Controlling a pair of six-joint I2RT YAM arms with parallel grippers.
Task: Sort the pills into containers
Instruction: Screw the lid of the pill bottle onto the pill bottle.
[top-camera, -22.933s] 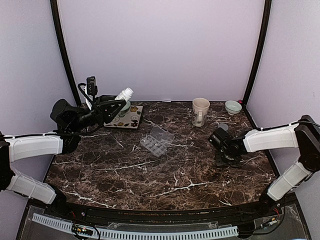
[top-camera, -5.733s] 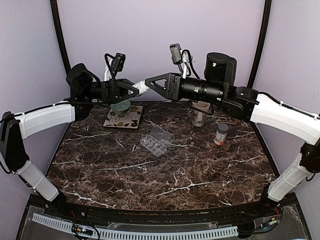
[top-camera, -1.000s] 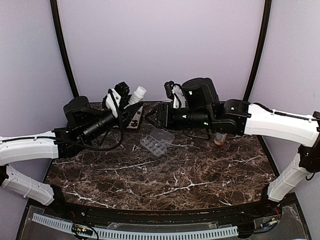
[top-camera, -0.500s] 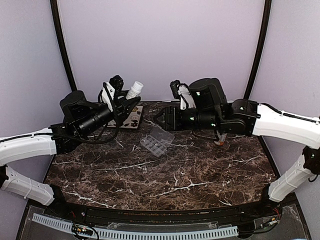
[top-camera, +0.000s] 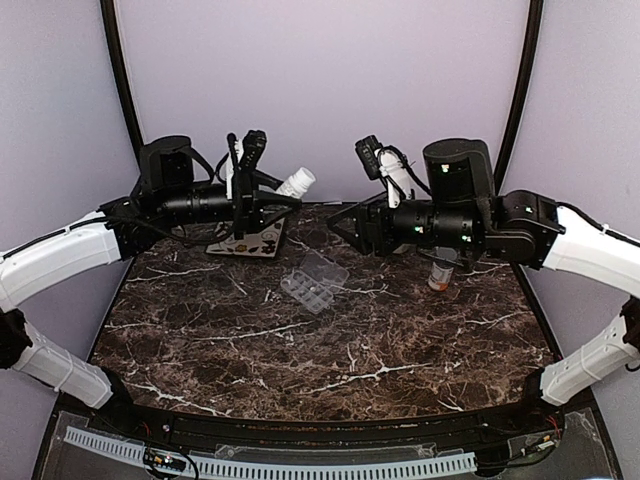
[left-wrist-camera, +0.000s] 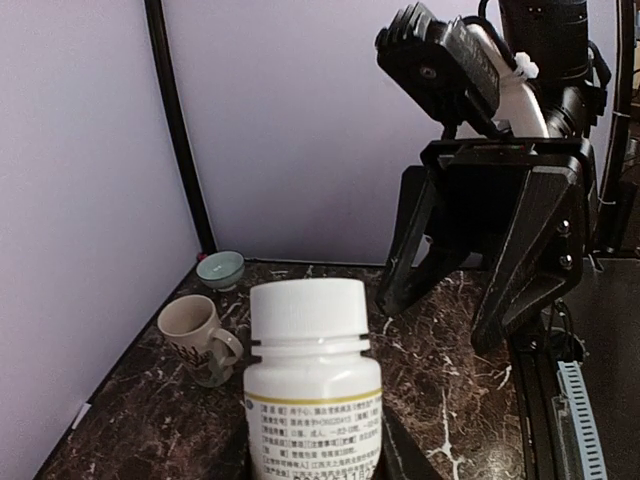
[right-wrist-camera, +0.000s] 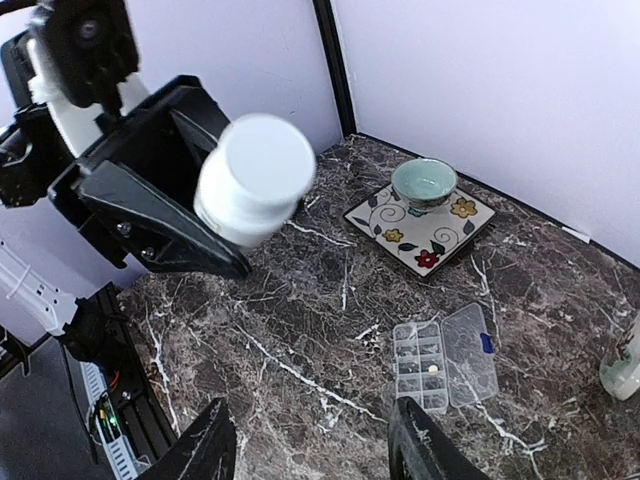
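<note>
Clear plastic, one pill organizer (top-camera: 313, 282) lies flat mid-surface (top-camera: 250, 350), lid open toward the back, long axis slanting from far-left to near-right (one pale pill (right-wrist-camera: 432, 369) sits in a cell). There are two bottles. A white bottle (top-camera: 295, 184) is clamped in the left hand (top-camera: 279, 198), cap aimed at the right hand (top-camera: 336, 222), whose fingers are spread and empty. An orange bottle (top-camera: 441, 270) stands right of the organizer.

Left jaws hold the white bottle (top-camera: 297, 183) aloft.
</note>
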